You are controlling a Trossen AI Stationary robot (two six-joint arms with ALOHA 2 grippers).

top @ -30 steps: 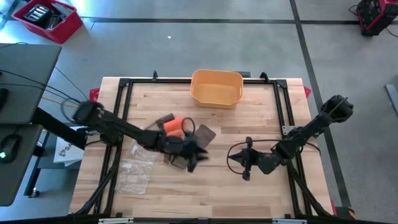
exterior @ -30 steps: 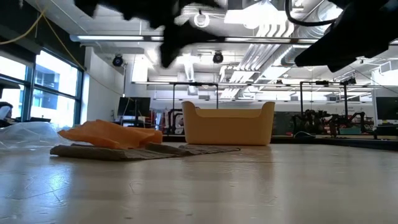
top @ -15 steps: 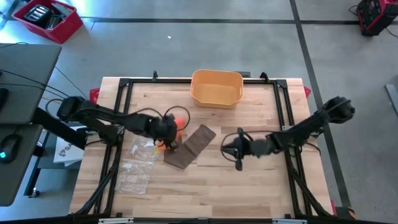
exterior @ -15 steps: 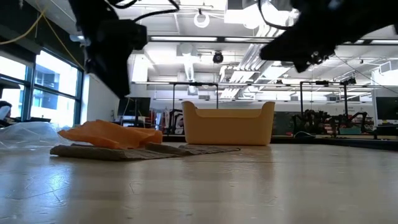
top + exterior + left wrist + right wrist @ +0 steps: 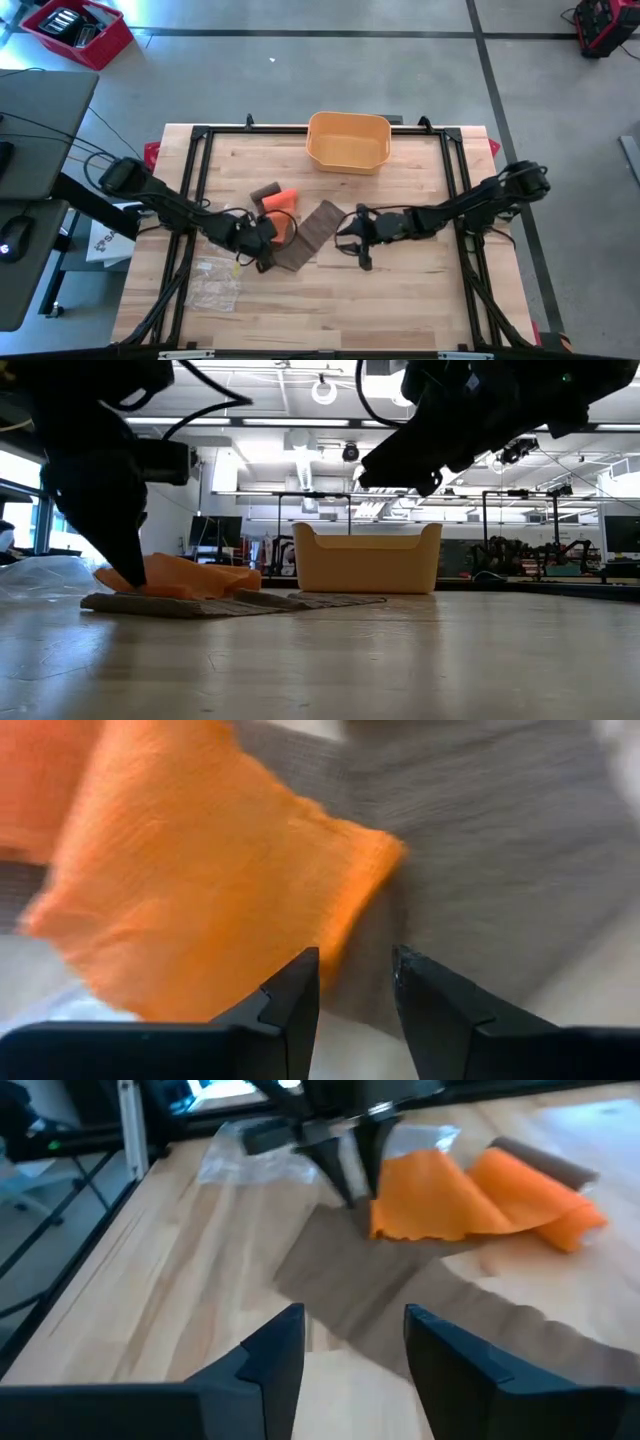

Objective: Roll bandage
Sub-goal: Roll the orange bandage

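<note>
Flanking bandage edges, grippers apart

Matt crinkled cloth bandage — wooden table.

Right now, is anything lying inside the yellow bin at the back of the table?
No: in the high view the yellow bin shows only its bare floor.
</note>
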